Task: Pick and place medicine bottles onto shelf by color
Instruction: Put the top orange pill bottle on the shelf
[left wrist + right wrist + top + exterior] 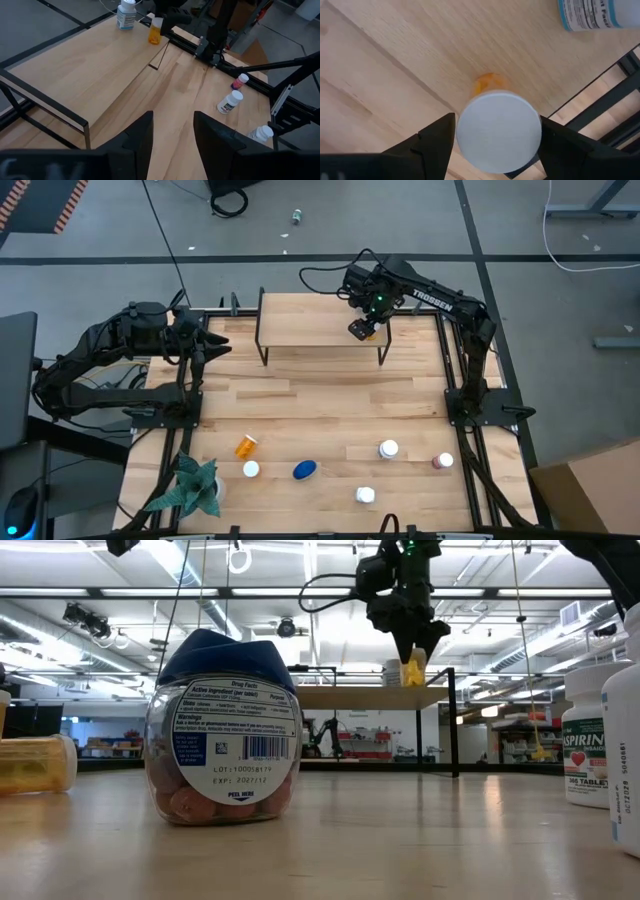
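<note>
The shelf (315, 330) stands at the table's far middle. My right gripper (365, 330) is over the shelf's right end, open around an orange bottle (413, 670) with a white cap (499, 130). The bottle's base is on the shelf board (370, 697). A white bottle (126, 12) stands on the shelf beside it. My left gripper (172, 140) (215, 345) is open and empty, left of the shelf. Other bottles lie or stand along the table's near part. My right gripper has the orange bottle's white cap (470, 131) between its two open fingers, one on each side of the cap. The fingers come from above, pointing down. The bottle stands upright below them, its orange body (487, 82) over the shelf's light board.
Near the table's front edge are a lying orange bottle (245, 445), a white-capped bottle (251, 469), a blue-lidded bottle (305, 469), two white bottles (388, 449) (365, 495) and a dark red one (443, 461). A green plant (190, 485) stands at the near left.
</note>
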`<state>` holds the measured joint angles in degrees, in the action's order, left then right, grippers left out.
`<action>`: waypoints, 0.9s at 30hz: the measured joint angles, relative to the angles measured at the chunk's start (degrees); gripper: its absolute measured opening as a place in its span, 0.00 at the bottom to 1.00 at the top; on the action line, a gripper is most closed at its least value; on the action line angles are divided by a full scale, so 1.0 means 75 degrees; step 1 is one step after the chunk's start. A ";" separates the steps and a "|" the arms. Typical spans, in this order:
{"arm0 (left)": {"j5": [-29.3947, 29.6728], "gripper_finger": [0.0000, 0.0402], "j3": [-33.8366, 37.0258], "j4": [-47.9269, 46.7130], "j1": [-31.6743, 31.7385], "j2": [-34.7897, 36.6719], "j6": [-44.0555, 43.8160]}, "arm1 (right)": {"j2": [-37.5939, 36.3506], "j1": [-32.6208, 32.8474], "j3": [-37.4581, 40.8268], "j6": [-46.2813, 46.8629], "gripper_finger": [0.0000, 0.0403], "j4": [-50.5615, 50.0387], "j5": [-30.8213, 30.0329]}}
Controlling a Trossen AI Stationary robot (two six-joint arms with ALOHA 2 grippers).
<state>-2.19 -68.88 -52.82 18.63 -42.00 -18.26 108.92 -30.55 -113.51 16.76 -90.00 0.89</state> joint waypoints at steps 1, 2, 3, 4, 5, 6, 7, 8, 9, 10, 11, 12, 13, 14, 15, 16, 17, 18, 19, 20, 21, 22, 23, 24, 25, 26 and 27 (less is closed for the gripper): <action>0.0000 0.37 0.0000 0.0000 -0.0001 0.0000 0.0000 | 0.0000 0.0000 0.0000 0.0033 0.65 -0.0003 0.0000; 0.0002 0.37 0.0000 0.0003 -0.0002 0.0000 0.0000 | 0.0000 0.0000 0.0000 0.0057 0.65 -0.0001 0.0000; 0.0002 0.37 0.0000 0.0000 0.0001 0.0000 0.0000 | 0.0000 0.0000 0.0000 0.0087 0.65 -0.0002 0.0000; 0.0000 0.36 0.0000 0.0000 -0.0002 0.0000 0.0000 | 0.0000 0.0008 0.0000 0.0115 0.65 0.0000 -0.0003; 0.0002 0.36 0.0000 0.0000 0.0001 0.0000 -0.0003 | 0.0000 0.0020 0.0000 0.0121 0.65 -0.0001 -0.0049; 0.0000 0.36 0.0000 0.0000 -0.0001 0.0000 -0.0002 | 0.0000 0.0038 0.0000 0.0121 0.65 0.0000 -0.0147; -0.0001 0.36 0.0000 0.0000 0.0000 0.0000 0.0000 | 0.0000 0.0044 0.0000 0.0121 0.65 -0.0002 -0.0260; 0.0000 0.35 0.0000 0.0001 0.0001 0.0000 -0.0002 | 0.0000 0.0044 0.0000 0.0141 0.65 -0.0003 -0.0339; -0.0001 0.35 0.0000 0.0000 0.0001 0.0000 -0.0003 | 0.0000 0.0044 0.0000 0.0178 0.65 -0.0001 -0.0389; -0.0001 0.36 0.0000 0.0000 -0.0002 0.0000 -0.0006 | -0.0001 0.0044 0.0000 0.0232 0.65 -0.0001 -0.0404; -0.0001 0.36 0.0000 0.0001 -0.0002 0.0000 -0.0041 | -0.0022 0.0042 0.0000 0.0303 0.65 0.0000 -0.0404; -0.0009 0.37 0.0000 0.0000 -0.0001 0.0000 -0.0080 | -0.0047 0.0038 0.0000 0.0369 0.65 0.0000 -0.0428; -0.0050 0.37 0.0000 0.0000 0.0001 0.0000 -0.0087 | -0.0082 0.0039 -0.0001 0.0420 0.65 -0.0003 -0.0458; -0.0104 0.38 0.0000 0.0003 -0.0002 0.0000 -0.0087 | -0.0131 0.0041 -0.0003 0.0452 0.65 -0.0002 -0.0460; -0.0133 0.38 0.0000 0.0001 0.0001 0.0000 -0.0087 | -0.0179 0.0043 -0.0003 0.0490 0.65 -0.0002 -0.0460; -0.0137 0.39 0.0000 0.0002 -0.0001 0.0000 -0.0087 | -0.0232 0.0050 -0.0006 0.0536 0.65 -0.0003 -0.0463; -0.0144 0.40 0.0000 0.0002 0.0000 0.0000 -0.0087 | -0.0286 0.0050 -0.0006 0.0588 0.65 -0.0002 -0.0491; -0.0146 0.41 0.0000 0.0000 -0.0002 -0.0002 -0.0087 | -0.0342 0.0050 -0.0006 0.0630 0.65 -0.0003 -0.0552; -0.0147 0.41 0.0000 0.0001 -0.0002 -0.0015 -0.0087 | -0.0416 0.0050 -0.0006 0.0683 0.65 -0.0001 -0.0620; -0.0147 0.42 0.0000 0.0002 0.0000 -0.0032 -0.0084 | -0.0493 0.0050 -0.0006 0.0744 0.65 -0.0003 -0.0677; -0.0147 0.43 0.0000 0.0003 0.0001 -0.0047 -0.0082 | -0.0572 0.0049 -0.0006 0.0803 0.65 -0.0003 -0.0707; -0.0147 0.43 0.0000 0.0000 0.0000 -0.0047 -0.0082 | -0.0662 0.0044 -0.0006 0.0856 0.65 -0.0003 -0.0717; -0.0147 0.44 0.0000 0.0000 0.0001 -0.0050 -0.0079 | -0.0743 0.0044 -0.0006 0.0912 0.65 -0.0003 -0.0717; -0.0147 0.44 0.0000 0.0003 -0.0001 -0.0050 -0.0079 | -0.0821 0.0044 -0.0006 0.0965 0.65 -0.0003 -0.0717; -0.0150 0.45 0.0000 0.0000 0.0001 -0.0060 -0.0079 | -0.0899 0.0049 -0.0006 0.1005 0.65 -0.0003 -0.0714; -0.0150 0.45 0.0000 0.0002 -0.0001 -0.0074 -0.0078 | -0.0974 0.0050 -0.0006 0.1044 0.65 -0.0003 -0.0712; -0.0150 0.45 0.0000 0.0003 0.0000 -0.0098 -0.0074 | -0.1044 0.0052 -0.0006 0.1094 0.65 -0.0003 -0.0714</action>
<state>-3.31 -68.88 -52.80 18.63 -42.73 -18.81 101.09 -30.16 -113.56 24.97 -90.02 -4.47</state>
